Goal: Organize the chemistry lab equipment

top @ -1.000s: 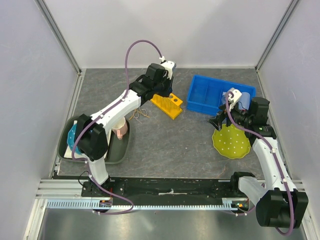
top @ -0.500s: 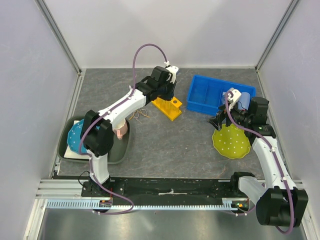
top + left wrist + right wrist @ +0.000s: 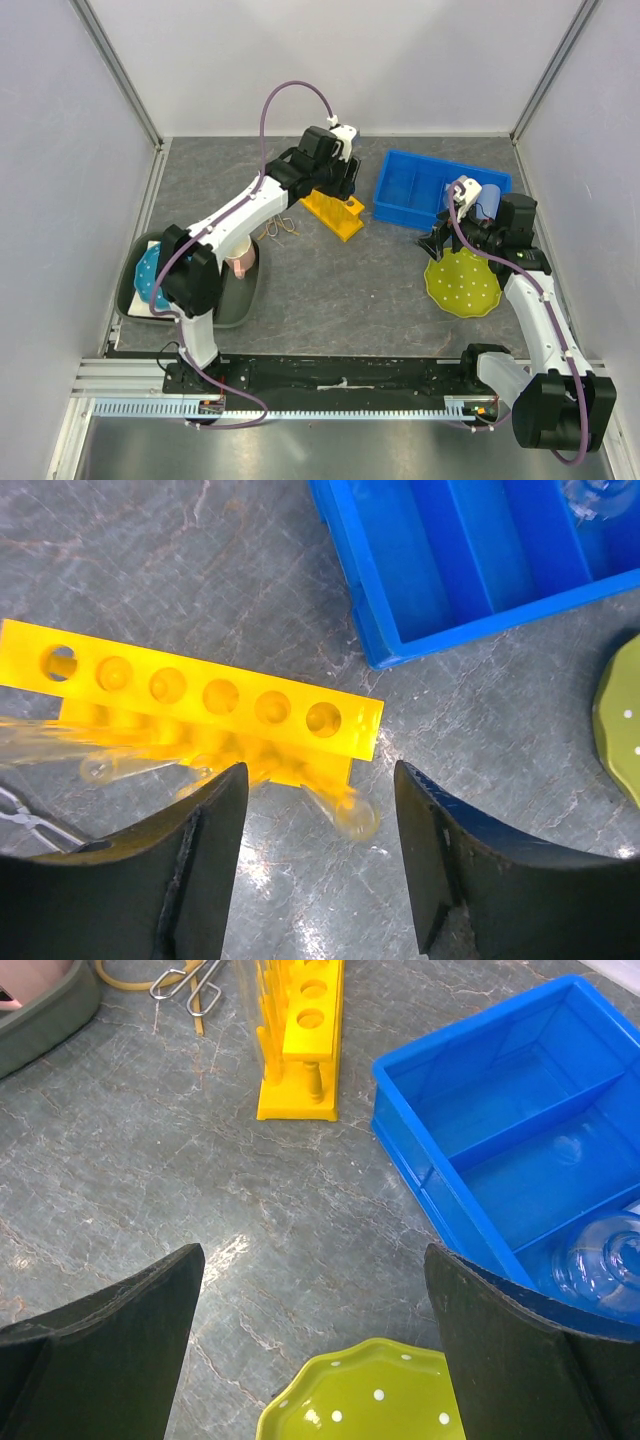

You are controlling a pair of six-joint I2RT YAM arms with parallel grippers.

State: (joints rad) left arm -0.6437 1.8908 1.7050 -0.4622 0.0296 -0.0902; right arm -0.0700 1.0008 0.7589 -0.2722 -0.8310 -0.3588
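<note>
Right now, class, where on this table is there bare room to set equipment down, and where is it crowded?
Bare: the middle stretch between the grey tray, yellow rack and green plate; also the far-left corner. Crowded: around the rack, with tongs and left gripper, and between blue bin and plate.

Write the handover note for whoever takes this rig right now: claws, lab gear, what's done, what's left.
Left claw: open, empty, over the yellow rack.
Right claw: open, empty, above the table between the green plate and the blue bin.
Done: thin clear rods sit in the rack; the glass flask is in the bin.
Left, probably: tongs and tan rubber loop lie on the table beside the rack. Squeeze bottle not visible in these views.
</note>
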